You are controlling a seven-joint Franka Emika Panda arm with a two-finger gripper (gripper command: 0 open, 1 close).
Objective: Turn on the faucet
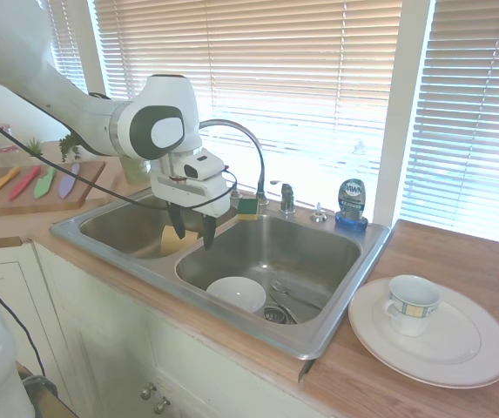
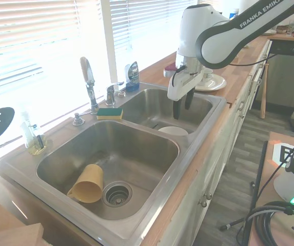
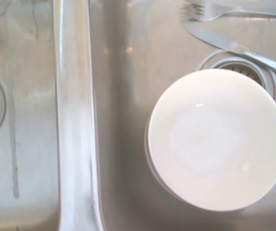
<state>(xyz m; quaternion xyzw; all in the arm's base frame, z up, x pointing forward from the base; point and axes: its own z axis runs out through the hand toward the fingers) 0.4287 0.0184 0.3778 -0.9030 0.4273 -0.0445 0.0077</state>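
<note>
I see my dark two-finger gripper (image 1: 193, 232) spread and empty above the steel double sink (image 1: 345, 287), well short of the chrome gooseneck faucet (image 1: 247, 150) standing behind the basin divider.

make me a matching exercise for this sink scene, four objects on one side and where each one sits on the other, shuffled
Objects:
1. white ceramic bowl
2. tan plastic cup
3. yellow-and-green sponge
4. white mug with a patterned band

Places:
A. on the sink ledge by the chrome gooseneck faucet
B. on the white plate on the wooden counter
C. lying on its side in the basin away from the plate
D. in the basin nearer the plate, by the drain

Pairs: 1-D, 2-C, 3-A, 4-B
</note>
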